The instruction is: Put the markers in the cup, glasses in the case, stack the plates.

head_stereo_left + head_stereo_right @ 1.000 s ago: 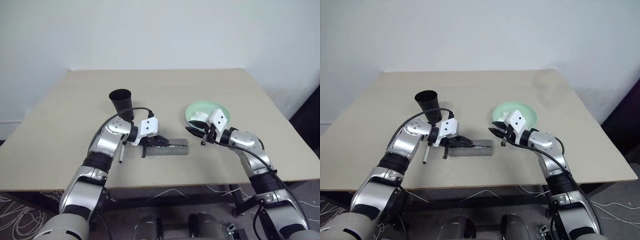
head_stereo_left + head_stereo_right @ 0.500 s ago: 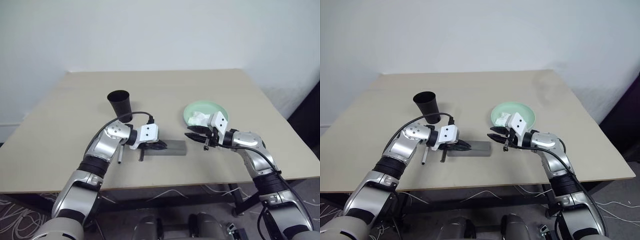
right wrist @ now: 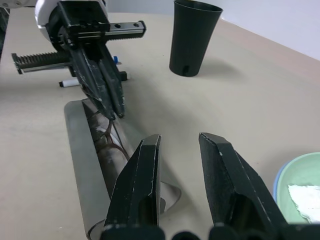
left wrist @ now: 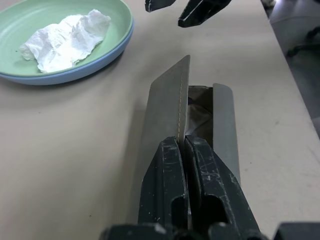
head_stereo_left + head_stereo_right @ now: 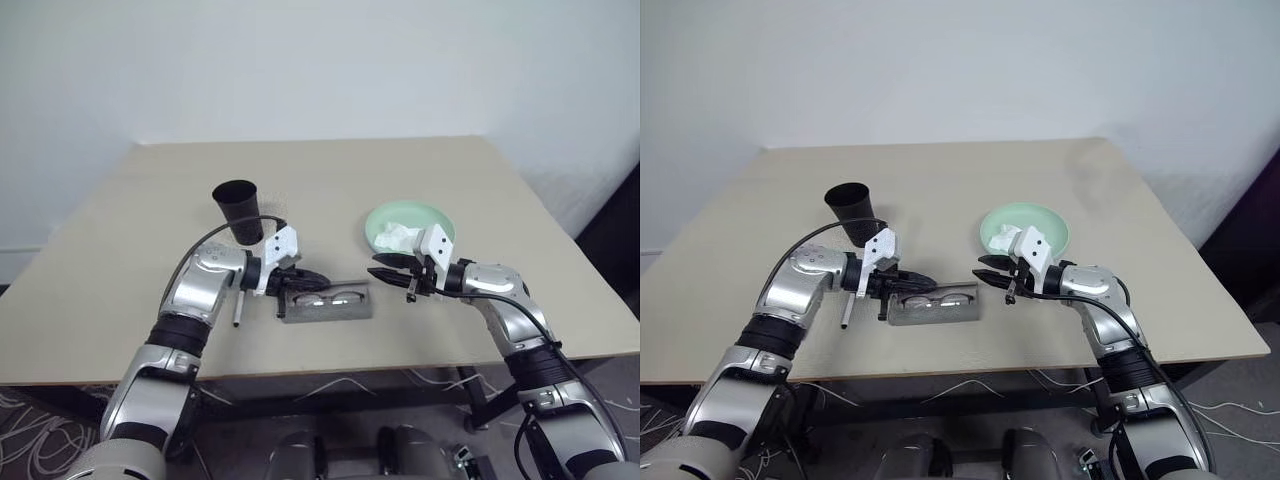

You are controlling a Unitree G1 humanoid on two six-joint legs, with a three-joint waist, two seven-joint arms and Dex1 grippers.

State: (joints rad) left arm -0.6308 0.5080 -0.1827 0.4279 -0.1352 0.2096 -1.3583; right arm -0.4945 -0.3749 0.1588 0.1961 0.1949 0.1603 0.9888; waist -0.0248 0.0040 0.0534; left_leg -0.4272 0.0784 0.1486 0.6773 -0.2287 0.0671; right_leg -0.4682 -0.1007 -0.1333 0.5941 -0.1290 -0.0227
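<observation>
From the head camera I see my left gripper closed on the thin edge of the lid of the case, the lid lifted; the glasses lie inside. The cup stands just behind that arm. My right gripper hovers just off the case's right end, fingers parted, holding nothing. Behind it the stacked plates carry a tissue.

In my left wrist view both fingers press together on the raised lid.

In my right wrist view the spread fingers hang over the open case; a marker lies beyond it on the table.
</observation>
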